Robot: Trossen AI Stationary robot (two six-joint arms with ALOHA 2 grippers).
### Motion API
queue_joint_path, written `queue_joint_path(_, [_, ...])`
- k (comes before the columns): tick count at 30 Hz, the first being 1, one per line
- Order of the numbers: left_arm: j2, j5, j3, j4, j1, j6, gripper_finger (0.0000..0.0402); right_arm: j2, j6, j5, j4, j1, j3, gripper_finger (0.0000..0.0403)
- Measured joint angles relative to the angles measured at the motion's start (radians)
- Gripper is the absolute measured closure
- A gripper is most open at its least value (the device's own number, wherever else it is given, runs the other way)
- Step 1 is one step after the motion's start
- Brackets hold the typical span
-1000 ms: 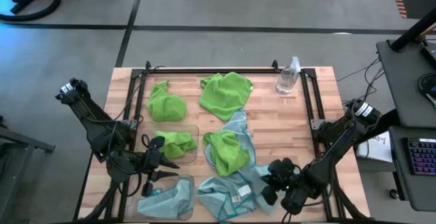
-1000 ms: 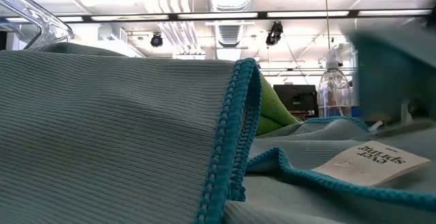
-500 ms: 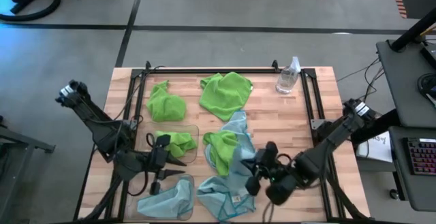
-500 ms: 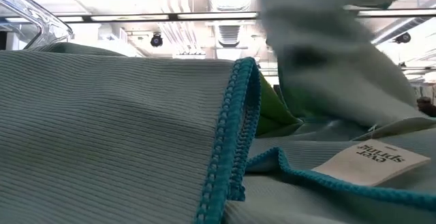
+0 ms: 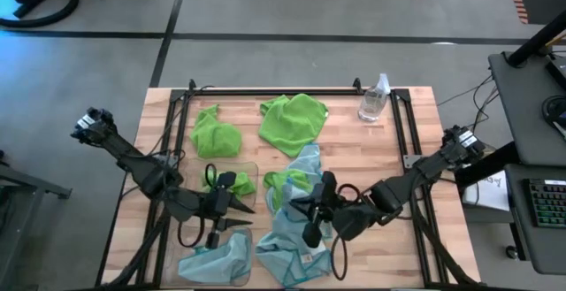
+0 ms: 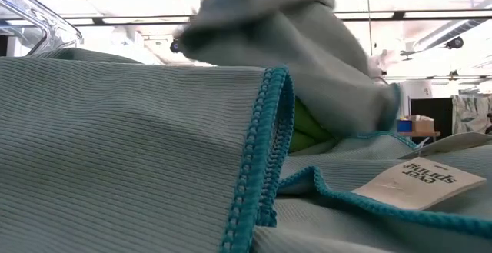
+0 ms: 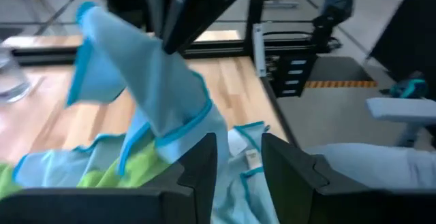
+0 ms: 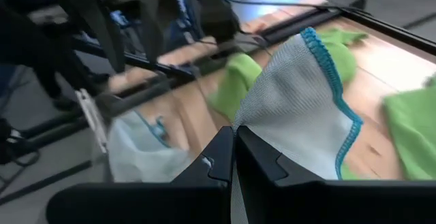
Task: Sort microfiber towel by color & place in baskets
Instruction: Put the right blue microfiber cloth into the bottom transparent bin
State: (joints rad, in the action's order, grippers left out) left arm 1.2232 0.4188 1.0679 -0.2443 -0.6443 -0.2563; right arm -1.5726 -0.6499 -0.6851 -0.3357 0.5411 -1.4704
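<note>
My right gripper (image 5: 307, 218) (image 8: 234, 146) is over the table's near middle, shut on a pale blue towel (image 7: 150, 81) (image 8: 300, 108) raised above the cloth pile. My left gripper (image 5: 240, 214) (image 7: 238, 163) is open, just left of that towel, between the two baskets. The farther basket (image 5: 252, 172) holds a green towel (image 5: 228, 183). The nearer basket (image 5: 190, 269) holds a blue towel (image 5: 221, 257). Another blue towel (image 5: 296, 256) with a white tag (image 6: 419, 182) lies flat on the table. A green towel (image 5: 285, 185) lies partly under the blue ones. My right gripper pinches the pale blue towel between its two fingers at a bunched spot (image 8: 252, 125) near the teal hem (image 8: 334, 81). The fingers slant down from the table's right. The towel hangs below them, and its lower end (image 7: 204, 125) rests on the towels on the table.
Two more green towels (image 5: 215, 132) (image 5: 294, 118) lie toward the far edge. A clear spray bottle (image 5: 374, 99) stands at the far right corner. Black rails (image 5: 400, 132) run along the table's sides. Bare wood (image 5: 371, 167) shows on the right.
My right gripper has moved toward the table's left and slightly toward the far edge, shut on the blue towel. It drew the towel up off the pile while the lower end stayed down. My left gripper has shifted a little to the right.
</note>
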Motion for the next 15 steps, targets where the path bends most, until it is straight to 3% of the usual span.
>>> queue_joint_path(15, [0.014, -0.018, 0.000, 0.075, 0.066, 0.137, 0.0226, 0.000, 0.230, 0.133, 0.281, -0.018, 0.000, 0.0394])
